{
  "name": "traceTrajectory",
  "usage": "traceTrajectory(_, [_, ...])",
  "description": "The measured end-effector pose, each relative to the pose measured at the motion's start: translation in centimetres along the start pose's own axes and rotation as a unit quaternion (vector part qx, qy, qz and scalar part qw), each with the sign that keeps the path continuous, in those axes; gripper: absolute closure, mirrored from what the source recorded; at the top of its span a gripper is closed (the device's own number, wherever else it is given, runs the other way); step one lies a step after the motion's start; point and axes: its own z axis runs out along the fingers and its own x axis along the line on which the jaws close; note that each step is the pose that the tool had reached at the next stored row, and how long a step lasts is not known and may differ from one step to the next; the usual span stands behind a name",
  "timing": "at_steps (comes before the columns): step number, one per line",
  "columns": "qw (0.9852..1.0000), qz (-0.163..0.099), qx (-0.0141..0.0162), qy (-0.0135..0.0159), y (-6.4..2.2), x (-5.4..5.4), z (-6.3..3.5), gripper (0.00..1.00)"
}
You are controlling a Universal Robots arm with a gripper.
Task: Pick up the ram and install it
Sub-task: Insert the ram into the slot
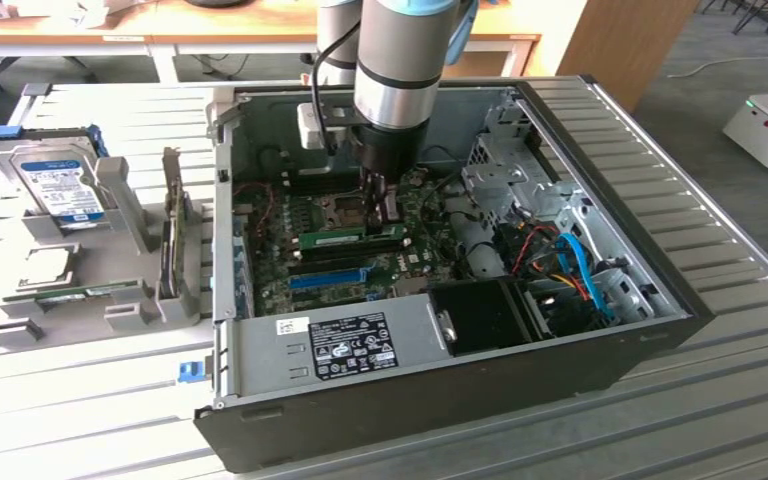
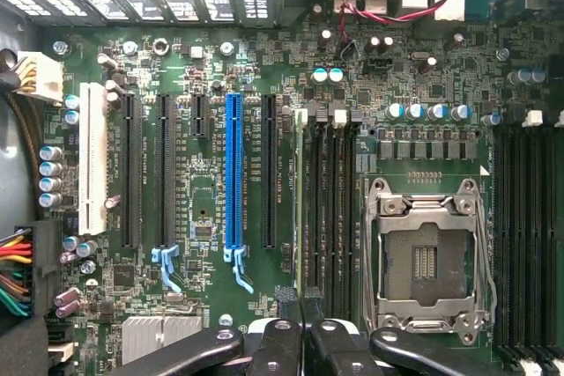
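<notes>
**Arm holds memory stick on edge at the motherboard slots**

The arm (image 1: 398, 60) reaches straight down into an open computer case (image 1: 491, 395) that lies on its side on a slatted metal table (image 1: 91, 410). The gripper (image 1: 386, 222) is clenched on the ram (image 1: 337, 239), pinching the top edge of the thin green stick.

In the exterior view the ram stands on its long edge over the middle of the motherboard (image 1: 418, 255), just beyond the blue slot (image 1: 328, 278). In the wrist view the ram (image 2: 302, 200) shows edge-on as a thin pale green line that runs out from between the closed fingers (image 2: 280, 341). It is lined up with the first of the black memory slots (image 2: 328, 209), between a black expansion slot (image 2: 269, 173) and the empty processor socket (image 2: 427, 257). Whether it is pressed fully home I cannot tell.

Along the near edge of the case sits a grey power unit with a label (image 1: 344, 345), and blue cables (image 1: 578, 265) curl in the compartment on the exterior view's right.

Outside the case, on the exterior view's left, a hard drive with a blue label (image 1: 57, 185) leans in a grey holder (image 1: 117, 215). Well apart from the case, another green stick (image 1: 84, 293) lies lower in that holder.
</notes>
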Motion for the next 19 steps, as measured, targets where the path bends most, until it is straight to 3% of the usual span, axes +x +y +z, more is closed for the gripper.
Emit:
traceTrajectory(12, [1.0, 0.003, 0.0001, 0.0, 0.0, 0.0, 0.01, 0.88])
traceTrajectory(19, [1.0, 0.003, 0.0021, -0.0001, 0.0, 0.0, 0.01, 0.88])
